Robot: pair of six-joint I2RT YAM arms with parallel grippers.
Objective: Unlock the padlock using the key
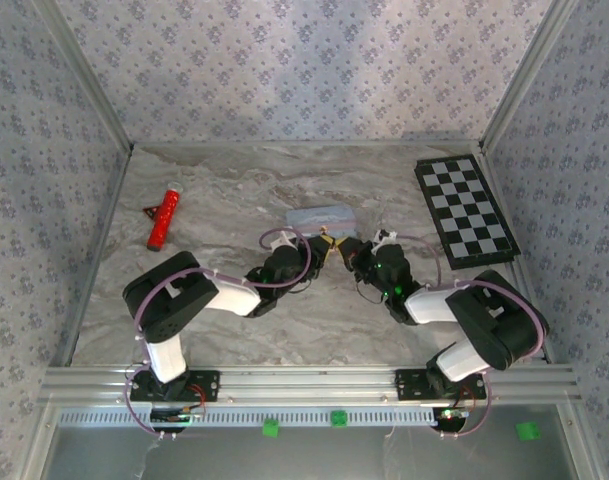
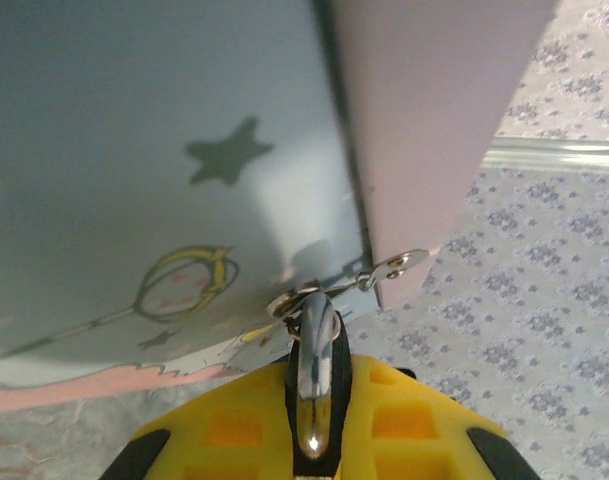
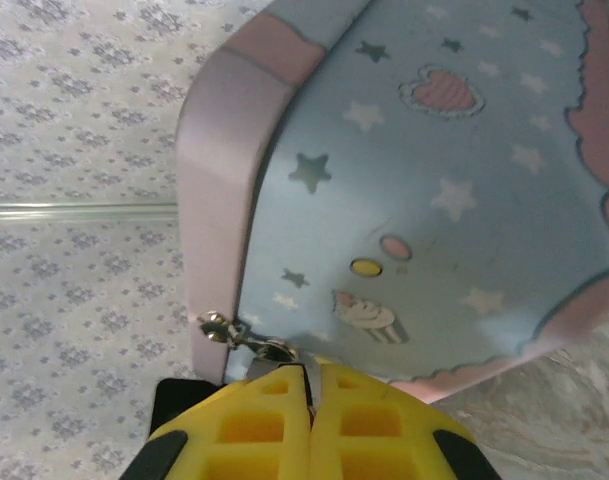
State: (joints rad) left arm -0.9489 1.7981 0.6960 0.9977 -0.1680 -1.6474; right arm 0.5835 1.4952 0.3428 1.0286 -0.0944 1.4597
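The padlock [image 2: 318,352], a small dark body with a shiny shackle, sits between the yellow fingers of my left gripper [image 2: 319,372], which is shut on it. Its shackle reaches up to the metal hasp [image 2: 392,266] on the pale blue tin [image 2: 164,170]. My right gripper [image 3: 310,385] is shut on a thin silver key [image 3: 309,375], whose tip lies just below the tin's hasp [image 3: 217,326]. In the top view the left gripper [image 1: 322,246] and the right gripper [image 1: 352,250] meet nose to nose at the near side of the tin [image 1: 320,216].
A red tool [image 1: 163,217] lies at the left of the marble table [image 1: 234,330]. A black and white checkerboard [image 1: 466,212] lies at the right. Patterned walls enclose the table on three sides.
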